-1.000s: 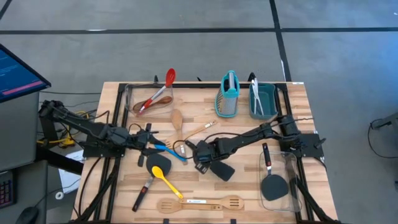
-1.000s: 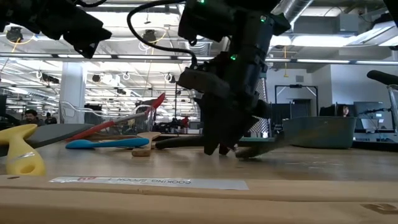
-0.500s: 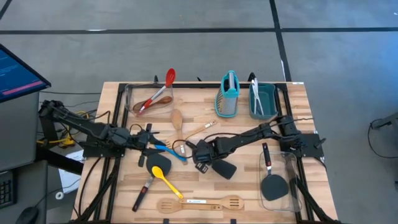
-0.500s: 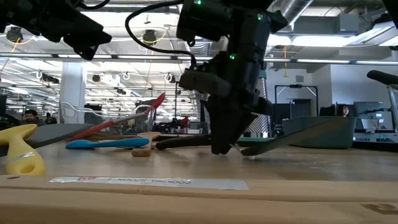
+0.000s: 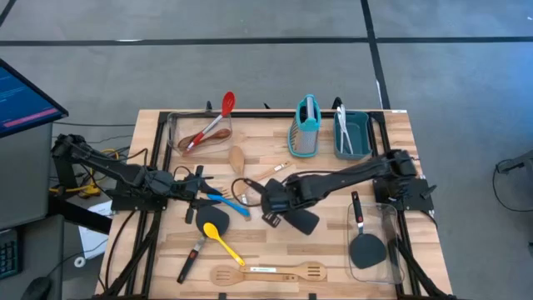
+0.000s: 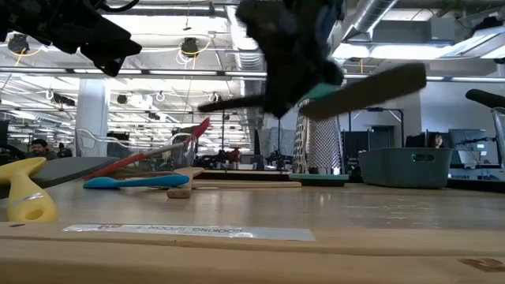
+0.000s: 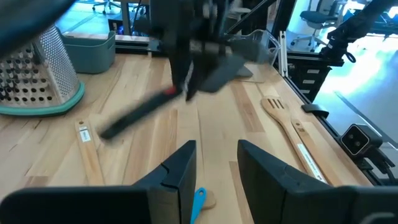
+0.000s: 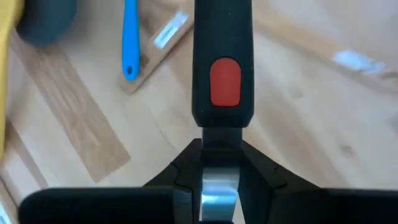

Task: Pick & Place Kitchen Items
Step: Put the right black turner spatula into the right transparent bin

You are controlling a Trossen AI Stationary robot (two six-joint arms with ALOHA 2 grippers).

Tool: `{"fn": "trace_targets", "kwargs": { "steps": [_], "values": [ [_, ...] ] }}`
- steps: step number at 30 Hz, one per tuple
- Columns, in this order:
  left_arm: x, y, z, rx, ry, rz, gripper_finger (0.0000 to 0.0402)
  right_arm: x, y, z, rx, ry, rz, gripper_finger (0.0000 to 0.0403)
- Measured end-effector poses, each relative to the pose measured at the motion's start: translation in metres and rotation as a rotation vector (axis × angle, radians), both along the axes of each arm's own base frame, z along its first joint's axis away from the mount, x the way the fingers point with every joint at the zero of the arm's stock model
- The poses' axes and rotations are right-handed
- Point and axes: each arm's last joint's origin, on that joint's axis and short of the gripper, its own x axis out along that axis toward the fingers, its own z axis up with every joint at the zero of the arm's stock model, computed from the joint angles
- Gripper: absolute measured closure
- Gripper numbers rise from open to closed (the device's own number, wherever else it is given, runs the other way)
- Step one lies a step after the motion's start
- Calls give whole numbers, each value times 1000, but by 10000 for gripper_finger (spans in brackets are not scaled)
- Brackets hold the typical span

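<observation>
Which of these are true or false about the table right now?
1. The right tool holds a black spatula up off the table. True.
2. The teal box grater lies flat on its side. False: it stands upright.
3. A yellow spoon lies on the wood near the front edge. True.
4. The left tool grips the blue spoon. False: its fingers are apart with nothing held between them.

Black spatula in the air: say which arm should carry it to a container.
Right. Its gripper has jaws shut on the black spatula, lifted clear of the table. The left gripper hangs empty over the blue spoon.
</observation>
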Motion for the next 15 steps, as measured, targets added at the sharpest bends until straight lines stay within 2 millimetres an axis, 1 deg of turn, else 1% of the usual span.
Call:
{"fn": "trace_targets", "kwargs": {
  "steps": [5,9,12,15],
  "values": [
    [0,0,0,0,0,0,298,-25,4,39,-97,-87,-72,341],
    [0,0,0,0,0,0,298,-48,10,63,-151,-136,-141,341],
    [0,0,0,0,0,1,298,-67,16,77,-185,-160,-199,341],
    [0,0,0,1,1,1,298,-87,24,86,-215,-173,-252,341]
  ]
}}
